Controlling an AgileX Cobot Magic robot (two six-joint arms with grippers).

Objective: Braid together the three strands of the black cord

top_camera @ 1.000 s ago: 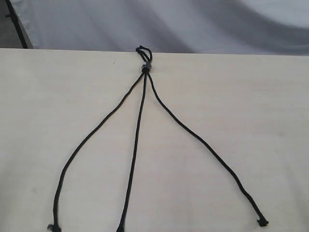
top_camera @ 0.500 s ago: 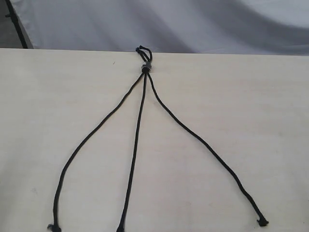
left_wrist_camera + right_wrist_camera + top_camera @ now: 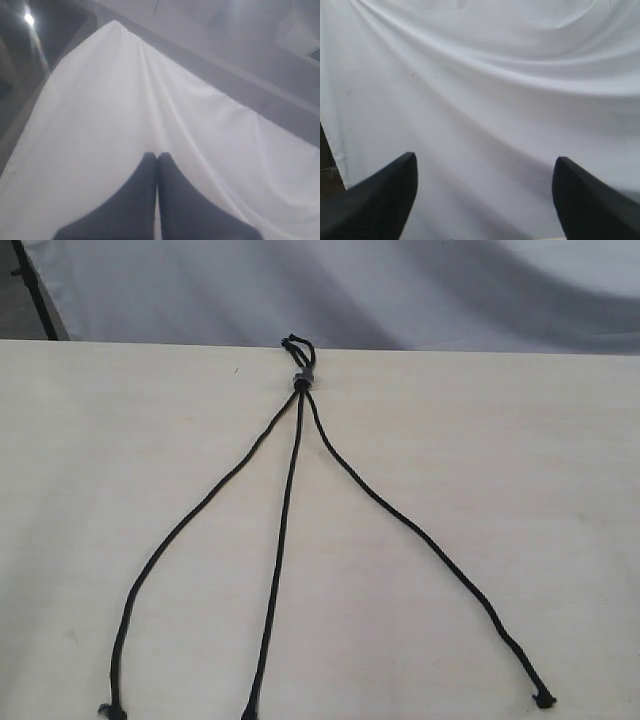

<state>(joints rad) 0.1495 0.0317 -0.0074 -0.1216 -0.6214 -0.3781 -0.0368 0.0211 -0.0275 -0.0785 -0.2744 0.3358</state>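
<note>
The black cord lies flat on the pale table, its knot with small loops at the far edge. Three strands fan out from it unbraided: a left strand, a middle strand and a right strand ending in a frayed tip. Neither gripper appears in the exterior view. In the left wrist view my left gripper is shut, fingers pressed together on nothing, facing white cloth. My right gripper stands wide open and empty, also facing white cloth.
A white draped cloth hangs behind the table's far edge. A dark pole stands at the far left. The left and middle strand tips reach the lower edge of the exterior view.
</note>
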